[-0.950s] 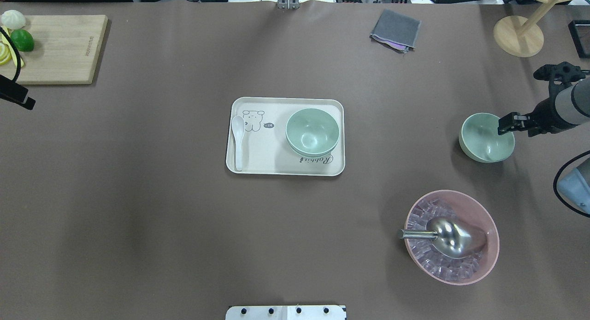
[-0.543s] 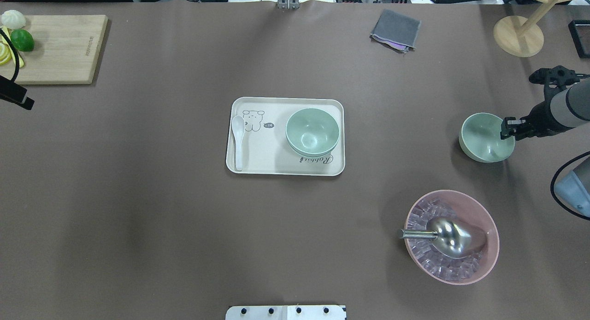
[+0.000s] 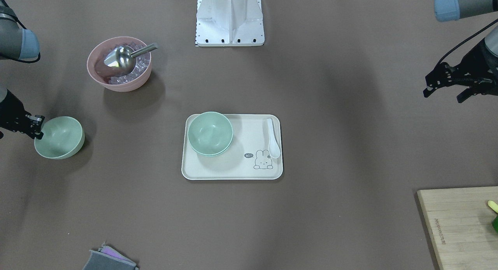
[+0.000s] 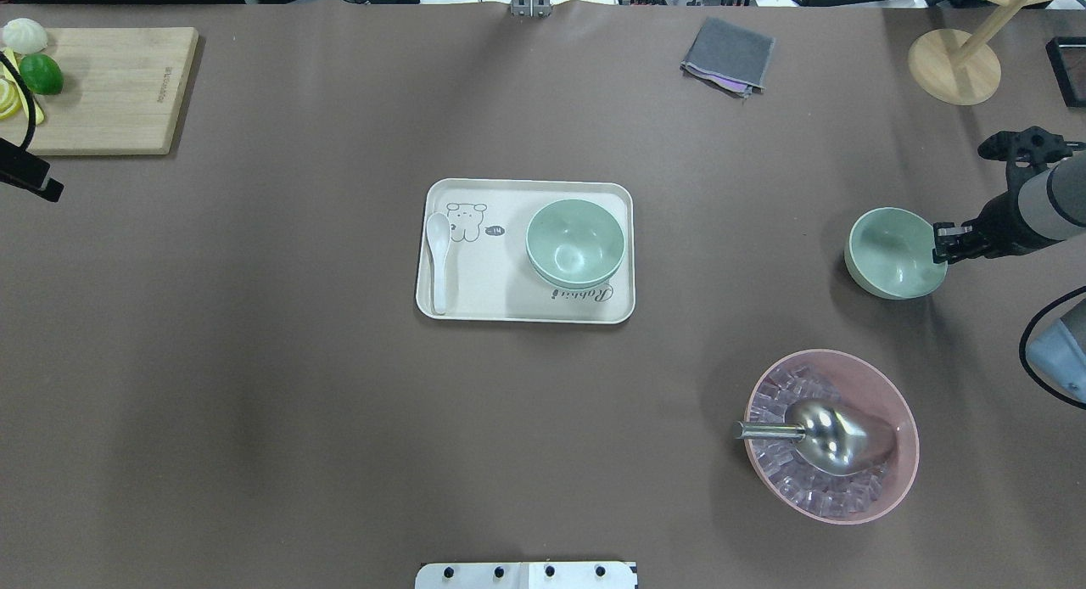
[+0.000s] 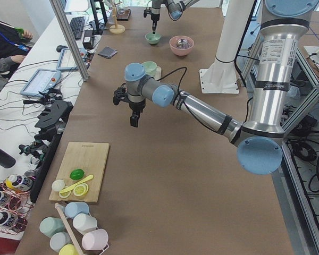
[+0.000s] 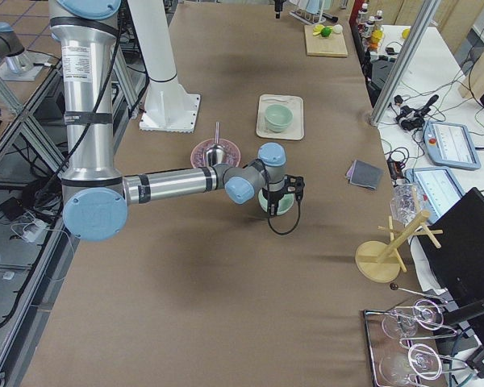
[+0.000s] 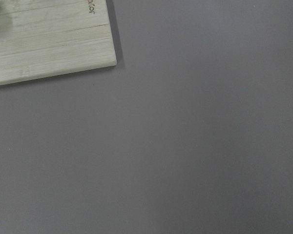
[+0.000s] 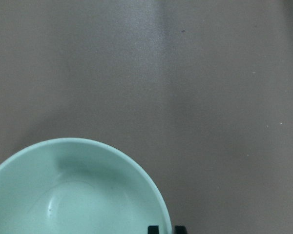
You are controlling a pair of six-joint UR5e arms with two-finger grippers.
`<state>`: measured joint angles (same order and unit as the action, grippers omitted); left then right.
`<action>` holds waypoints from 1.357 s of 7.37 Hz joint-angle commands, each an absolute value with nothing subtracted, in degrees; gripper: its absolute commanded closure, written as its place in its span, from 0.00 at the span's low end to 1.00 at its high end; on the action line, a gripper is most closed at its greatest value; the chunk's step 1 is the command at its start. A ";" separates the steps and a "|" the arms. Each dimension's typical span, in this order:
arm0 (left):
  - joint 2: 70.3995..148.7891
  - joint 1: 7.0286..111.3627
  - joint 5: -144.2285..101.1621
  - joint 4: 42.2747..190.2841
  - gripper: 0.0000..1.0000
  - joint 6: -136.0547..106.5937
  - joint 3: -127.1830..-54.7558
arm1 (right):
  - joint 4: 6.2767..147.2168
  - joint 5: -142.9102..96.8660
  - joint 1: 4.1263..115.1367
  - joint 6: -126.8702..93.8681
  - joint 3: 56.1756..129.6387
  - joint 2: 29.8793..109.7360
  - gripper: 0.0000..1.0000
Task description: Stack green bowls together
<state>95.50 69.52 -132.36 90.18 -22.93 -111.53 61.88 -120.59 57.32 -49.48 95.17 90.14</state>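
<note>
From my seat, reading clock directions off the overhead view, the right claw point(image 4: 939, 243) sits at the 3 o'clock edge of the lone green bowl point(image 4: 891, 254), which stands upright on the bare table well out at 3 o'clock from the tray point(image 4: 475, 305). On the right wrist feed I see the tips of both fingers point(image 8: 153, 229) at the bottom edge. One is just inside the bowl's wall and one just outside, with a narrow gap between them that looks a little wider than the wall. I see it slightly parted around the rim and not squeezing it. The other two green bowls point(image 4: 575, 243) are nested one inside the other at the 3 o'clock end of the tray, and a white spoon point(image 4: 438, 262) lies along its 9 o'clock end. A pink bowl point(image 4: 882, 500) of ice with a metal scoop point(image 4: 827, 436) is between 6 and 7 o'clock from the lone bowl, apart from it. The left claw point(image 3: 443, 95) hangs over bare table with its fingers spread and nothing between them. It is far out at 9 o'clock from the tray, near the cutting board point(image 4: 110, 88), whose corner shows in the left wrist feed. A folded grey cloth point(image 4: 728, 54) lies at 1 o'clock from the tray.
</note>
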 commanded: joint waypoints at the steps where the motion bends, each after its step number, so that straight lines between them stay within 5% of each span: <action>1: 95.62 69.52 -132.36 90.09 0.02 -23.11 -111.53 | 61.87 -120.85 57.39 -49.48 95.54 90.53 1.00; 7: 95.63 78.20 -135.97 85.81 0.02 -8.48 -108.90 | 72.04 -124.89 59.59 -54.11 102.55 82.90 1.00; 10: 93.62 87.42 -135.88 79.64 0.02 11.35 -105.75 | 93.80 -124.72 58.72 -58.78 107.74 69.22 1.00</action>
<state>94.77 83.15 -135.89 81.69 2.43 -107.74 84.74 -124.80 59.31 -56.56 105.92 75.27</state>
